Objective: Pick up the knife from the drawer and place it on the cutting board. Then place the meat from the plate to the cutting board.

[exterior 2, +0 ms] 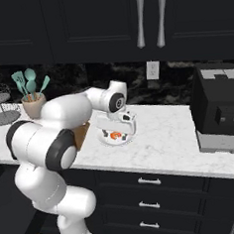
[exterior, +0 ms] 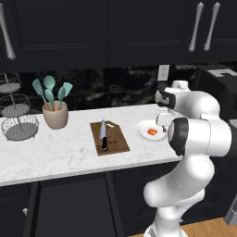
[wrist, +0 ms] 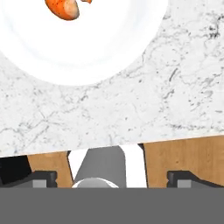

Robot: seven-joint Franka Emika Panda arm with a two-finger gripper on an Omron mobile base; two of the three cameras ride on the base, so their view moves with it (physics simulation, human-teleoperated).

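knife (exterior: 104, 135) lying on cutting board (exterior: 115, 144) | meat (exterior: 152, 132) on plate (exterior: 142, 129), tabletop (exterior: 55, 152) | gripper (exterior 2: 118, 133) above plate, jaws spread open, empty

A: What can't you make out?

B: From my hand camera, the meat (wrist: 64, 8) is cut by the top edge, and so is the plate (wrist: 87, 48). My tool (wrist: 112, 177) shows at the bottom corners, so I can tell it is spread wide.

A: And from the base?

B: On the right side my arm hides most of the cutting board (exterior 2: 82, 133). On the left it covers the plate's right rim.
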